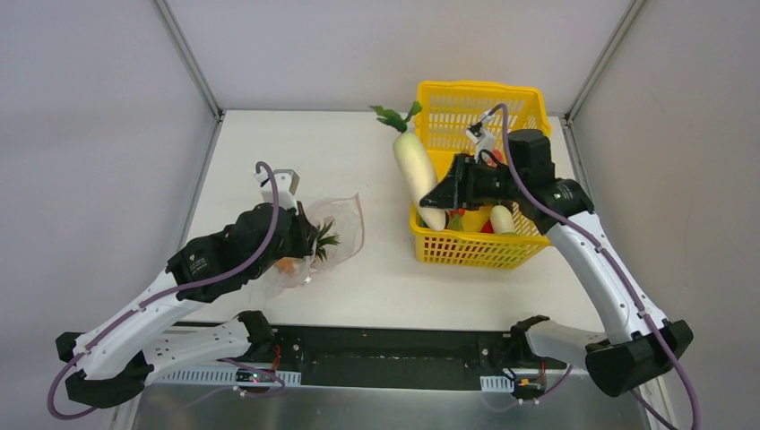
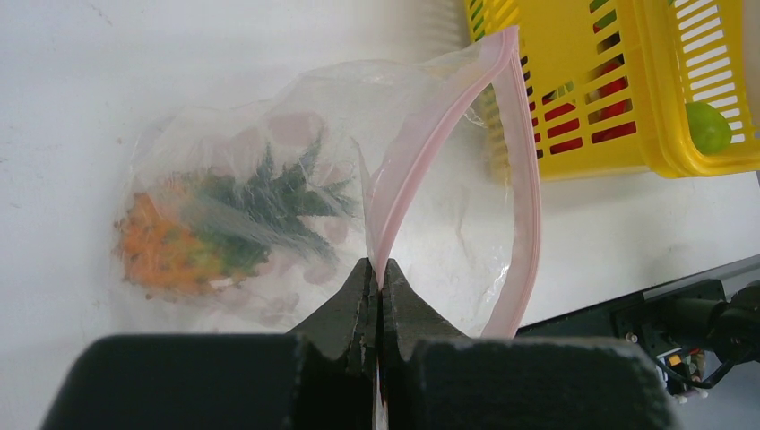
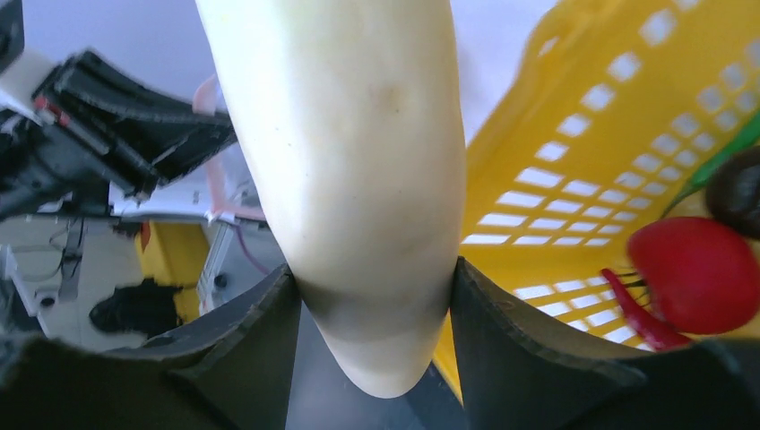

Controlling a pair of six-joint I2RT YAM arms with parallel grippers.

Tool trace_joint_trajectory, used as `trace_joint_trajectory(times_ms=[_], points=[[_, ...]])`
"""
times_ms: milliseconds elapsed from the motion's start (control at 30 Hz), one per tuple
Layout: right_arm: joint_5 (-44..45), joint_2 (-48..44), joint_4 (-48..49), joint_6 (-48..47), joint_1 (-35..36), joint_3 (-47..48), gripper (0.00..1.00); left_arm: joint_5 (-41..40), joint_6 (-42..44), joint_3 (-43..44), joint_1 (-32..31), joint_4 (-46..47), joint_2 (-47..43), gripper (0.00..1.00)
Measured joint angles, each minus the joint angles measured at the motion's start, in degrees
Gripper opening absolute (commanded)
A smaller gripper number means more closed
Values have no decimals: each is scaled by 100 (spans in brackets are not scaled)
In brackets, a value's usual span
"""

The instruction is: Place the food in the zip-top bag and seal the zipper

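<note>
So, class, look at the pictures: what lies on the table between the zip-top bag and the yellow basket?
Nothing: bare white table separates the zip-top bag from the yellow basket, clearest in the top view.

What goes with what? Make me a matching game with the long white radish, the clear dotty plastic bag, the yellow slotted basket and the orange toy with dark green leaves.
Things:
1. long white radish
2. clear plastic bag
3. yellow slotted basket
4. orange toy with dark green leaves

Where it is:
A. pinched at its pink zipper strip by the left gripper
B. inside the bag
C. clamped in the right gripper
D. on the white table, holding a red toy pepper

Pairs: 1-C, 2-A, 3-D, 4-B
</note>
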Motion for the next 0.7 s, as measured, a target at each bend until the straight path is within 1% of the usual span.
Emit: trace_joint_trajectory(times_ms=[67,233,400,533,700], points=[[24,103,-369,-181,321,214,8,-2,2,0,0,0,9,0],[439,326,-1303,-640,1464,667,7,-2,7,0,0,0,74,0],[1156,404,-2109,-944,2439,850,7,-4,7,7,0,0,146,0],[1600,490,-2603,-1134,2844,863,6,-7,7,22,0,0,219,0],[1947,669,-2905,-1270,3263,863,5,-7,11,72,0,0,343,0]])
